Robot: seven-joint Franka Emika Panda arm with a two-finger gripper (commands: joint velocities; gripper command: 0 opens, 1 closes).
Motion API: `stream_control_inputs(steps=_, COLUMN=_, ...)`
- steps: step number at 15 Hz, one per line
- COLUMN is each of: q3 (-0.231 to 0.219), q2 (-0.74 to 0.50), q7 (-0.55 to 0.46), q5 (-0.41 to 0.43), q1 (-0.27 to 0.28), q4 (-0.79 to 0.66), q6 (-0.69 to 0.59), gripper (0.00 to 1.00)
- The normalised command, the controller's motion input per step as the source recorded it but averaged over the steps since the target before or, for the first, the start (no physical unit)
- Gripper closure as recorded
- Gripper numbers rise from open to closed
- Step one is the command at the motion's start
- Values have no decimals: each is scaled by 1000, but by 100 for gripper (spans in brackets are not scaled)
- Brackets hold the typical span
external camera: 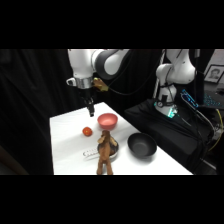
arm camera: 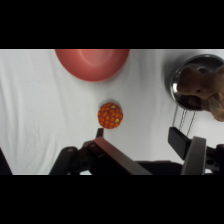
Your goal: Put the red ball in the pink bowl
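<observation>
A: Where is the red ball [arm camera: 110, 115]?

B: Loose on the white bench [external camera: 67, 150], just beside the pink bowl [external camera: 107, 120] and toward the bench's near-left. Nothing touches it.

A: And the gripper [arm camera: 145, 142]?

B: It hangs above the bench's far edge, empty. In the wrist view the fingers [arm camera: 186, 147] stand apart, one on either side of open space, with the ball lying ahead of them, nearer one finger than the other and not yet between the two.

A: So what does the next move turn on?

B: As I judge it, the gripper must shift forward and a little sideways to centre the gap over the ball, then descend. A ball has no long axis, so wrist angle hardly matters.

A: What else is nearby?

B: A brown toy figure [external camera: 104, 154] lying across a metal dish [external camera: 114, 149], and a black bowl [external camera: 141, 145] further right, both apart from the ball.
</observation>
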Motion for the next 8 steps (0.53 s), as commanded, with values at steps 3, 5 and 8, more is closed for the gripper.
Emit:
stream_control_inputs(steps=3, q3=-3, q2=345, q7=-167, q5=249, q1=-127, q4=403, q6=63, gripper=0)
stream_control_inputs(steps=5, q3=13, q2=319, q7=-146, q5=270, q1=-123, q4=369, q6=57, gripper=0)
stream_control_inputs(steps=8, q3=6, q2=277, q7=-107, q5=203, q1=-94, q4=316, q6=68, gripper=0)
